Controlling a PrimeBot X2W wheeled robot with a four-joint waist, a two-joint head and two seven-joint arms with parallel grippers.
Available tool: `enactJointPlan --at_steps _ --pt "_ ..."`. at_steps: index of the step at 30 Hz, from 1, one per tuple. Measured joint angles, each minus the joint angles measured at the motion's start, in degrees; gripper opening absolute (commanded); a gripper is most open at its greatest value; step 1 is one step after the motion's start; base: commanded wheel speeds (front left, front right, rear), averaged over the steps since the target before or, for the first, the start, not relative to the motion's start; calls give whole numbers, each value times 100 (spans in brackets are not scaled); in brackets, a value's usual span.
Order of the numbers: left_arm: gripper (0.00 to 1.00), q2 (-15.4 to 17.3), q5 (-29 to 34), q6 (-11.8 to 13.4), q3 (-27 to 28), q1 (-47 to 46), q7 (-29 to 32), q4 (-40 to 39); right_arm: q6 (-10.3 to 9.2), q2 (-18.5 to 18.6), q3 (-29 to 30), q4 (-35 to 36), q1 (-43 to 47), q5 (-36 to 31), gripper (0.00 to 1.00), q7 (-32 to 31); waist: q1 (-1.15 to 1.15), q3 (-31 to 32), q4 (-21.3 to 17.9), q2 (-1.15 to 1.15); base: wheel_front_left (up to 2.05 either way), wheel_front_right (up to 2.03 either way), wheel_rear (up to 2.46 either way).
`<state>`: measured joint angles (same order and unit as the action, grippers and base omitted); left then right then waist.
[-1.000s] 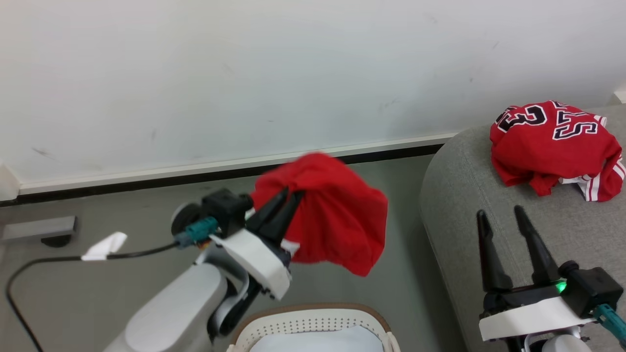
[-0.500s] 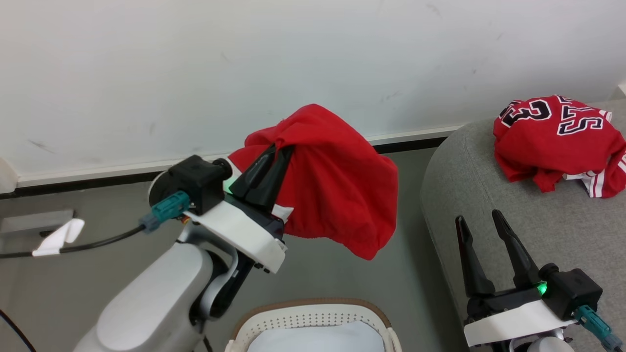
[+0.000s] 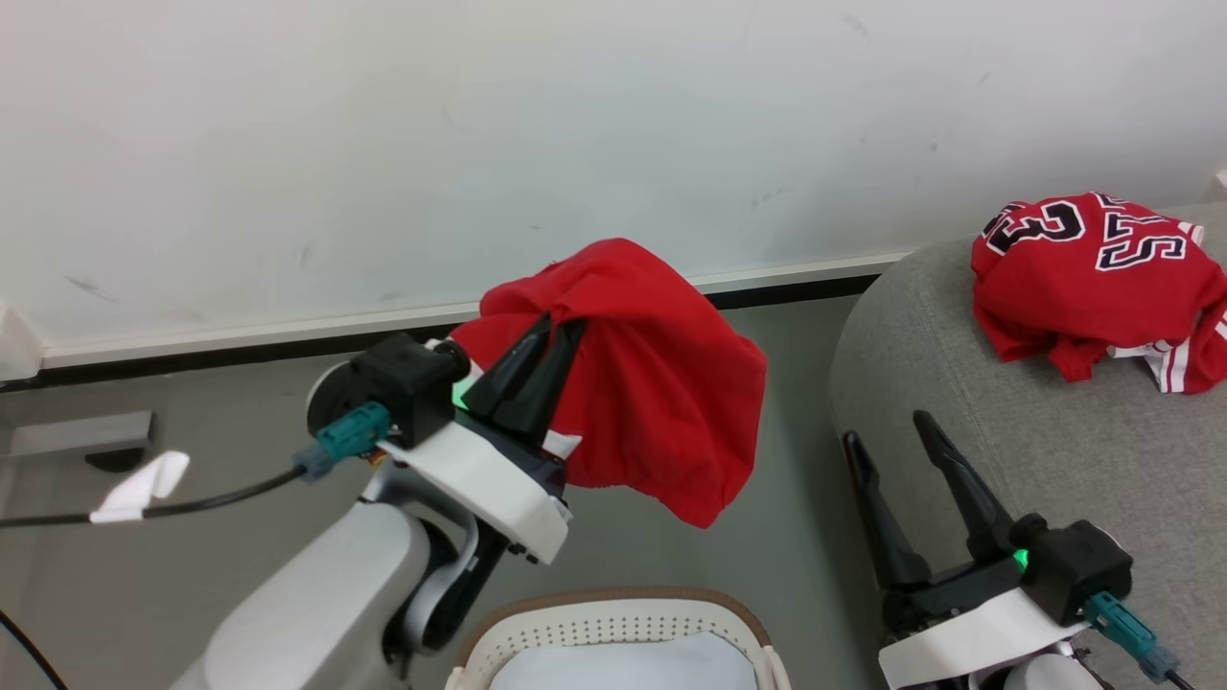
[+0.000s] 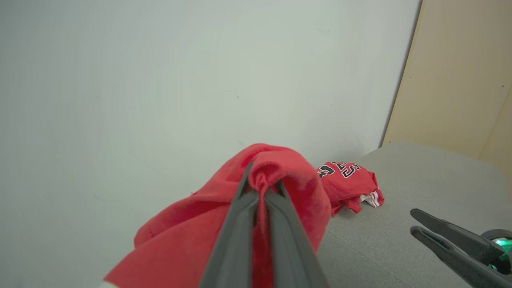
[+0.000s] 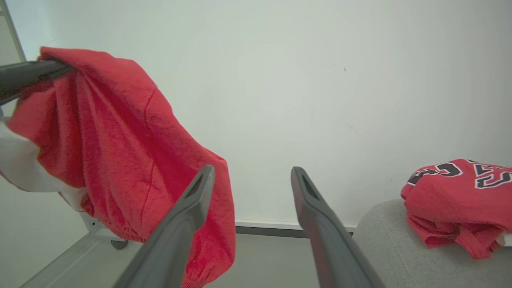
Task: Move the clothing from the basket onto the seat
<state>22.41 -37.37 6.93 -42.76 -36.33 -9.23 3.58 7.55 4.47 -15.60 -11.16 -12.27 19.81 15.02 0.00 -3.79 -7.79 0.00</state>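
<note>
My left gripper (image 3: 564, 324) is shut on a plain red piece of clothing (image 3: 661, 412), held in the air above the floor, left of the seat (image 3: 1007, 422). The cloth drapes over the fingertips and hangs to the right. In the left wrist view the left gripper (image 4: 260, 184) pinches a fold of this clothing (image 4: 180, 248). Another red garment with "23" numerals (image 3: 1083, 278) lies bunched on the grey seat. My right gripper (image 3: 885, 426) stands open and holds nothing at the seat's left edge. The basket (image 3: 613, 596) sits at the bottom with a white sheet (image 3: 623, 666) inside.
A pale wall with a dark baseboard (image 3: 288, 345) runs behind. A black cable with a white tag (image 3: 144, 484) and a grey metal bar with a black caster lie at the left. Bare grey floor (image 3: 796, 460) separates the basket from the seat.
The left gripper rose with the red clothing, then dipped slightly. The right gripper, still open, drifted left and lower along the seat's edge.
</note>
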Motion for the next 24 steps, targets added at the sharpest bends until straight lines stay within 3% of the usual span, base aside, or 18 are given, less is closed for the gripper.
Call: enactJointPlan --at_steps 8,24 --pt "0 -218 58 -96 -303 112 -96 143 0 359 -722 -35 -422 175 100 -170 0 -13 154 0 0 0 0" --pt "0 -666 89 -357 -745 135 -196 437 0 848 -2262 -766 -1450 810 100 -1174 0 88 808 0 0 0 0"
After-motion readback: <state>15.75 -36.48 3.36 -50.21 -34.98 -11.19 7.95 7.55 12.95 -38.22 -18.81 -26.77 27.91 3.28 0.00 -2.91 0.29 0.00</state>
